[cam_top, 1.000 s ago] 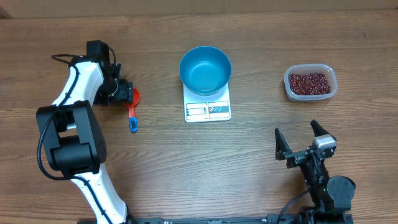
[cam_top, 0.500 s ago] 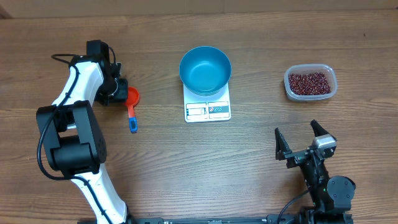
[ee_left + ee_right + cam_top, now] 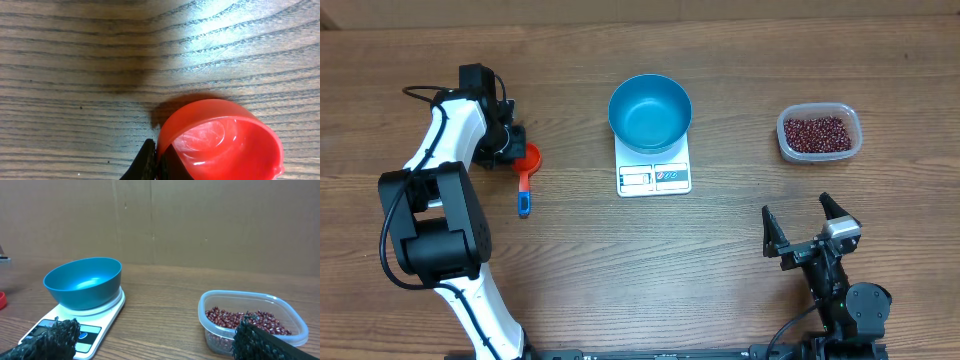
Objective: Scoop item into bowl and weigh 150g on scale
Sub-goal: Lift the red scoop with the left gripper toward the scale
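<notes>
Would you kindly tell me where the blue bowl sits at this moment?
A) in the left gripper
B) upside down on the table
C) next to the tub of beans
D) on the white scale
D: the blue bowl rests upright on the white scale, whose display edge shows in front of it, well apart from the red scoop.

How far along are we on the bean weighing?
Barely begun: the blue bowl sits on the scale, empty. In hand: the left end effector is shut on the rim of the empty red scoop. Left: all the scooping and weighing; the beans lie in the clear tub. The right end effector is open.
</notes>
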### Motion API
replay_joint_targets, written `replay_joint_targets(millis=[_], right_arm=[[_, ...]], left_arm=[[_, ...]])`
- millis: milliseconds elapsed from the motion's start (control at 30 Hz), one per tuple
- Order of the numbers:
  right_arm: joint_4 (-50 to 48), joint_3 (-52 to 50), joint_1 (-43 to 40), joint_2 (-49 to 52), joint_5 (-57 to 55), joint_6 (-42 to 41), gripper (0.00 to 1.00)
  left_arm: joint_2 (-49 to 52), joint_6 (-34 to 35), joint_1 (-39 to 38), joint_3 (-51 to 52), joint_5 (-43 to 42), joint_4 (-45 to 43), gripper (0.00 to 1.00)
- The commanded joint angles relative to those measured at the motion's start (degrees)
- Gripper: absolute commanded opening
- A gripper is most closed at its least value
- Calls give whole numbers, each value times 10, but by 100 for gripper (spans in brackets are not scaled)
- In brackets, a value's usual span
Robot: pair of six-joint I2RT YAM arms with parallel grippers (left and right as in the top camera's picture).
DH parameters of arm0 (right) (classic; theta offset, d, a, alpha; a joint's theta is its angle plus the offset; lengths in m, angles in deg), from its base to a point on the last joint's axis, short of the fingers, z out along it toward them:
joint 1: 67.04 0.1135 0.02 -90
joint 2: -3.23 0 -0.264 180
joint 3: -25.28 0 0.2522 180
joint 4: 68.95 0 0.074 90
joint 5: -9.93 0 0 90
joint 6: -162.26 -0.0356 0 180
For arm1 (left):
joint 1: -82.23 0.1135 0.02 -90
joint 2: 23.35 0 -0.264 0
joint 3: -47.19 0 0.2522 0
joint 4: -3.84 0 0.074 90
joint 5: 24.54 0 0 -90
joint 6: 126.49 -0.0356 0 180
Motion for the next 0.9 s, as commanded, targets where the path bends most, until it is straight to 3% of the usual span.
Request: replay_joint_targets(millis=[0, 433, 700, 867], right_arm=[[-4, -6, 3, -5, -1, 0, 100], [-4, -6, 3, -6, -1, 0, 100], [-4, -6, 3, -5, -1, 0, 100], [-4, -6, 3, -5, -1, 0, 100]], left_arm=[[7, -1, -1, 5, 2, 2, 4], [-24, 47, -1, -65, 2, 82, 4], [-122, 157, -1, -82, 4, 104, 5], [-203, 259, -1, -82, 4, 134, 5]])
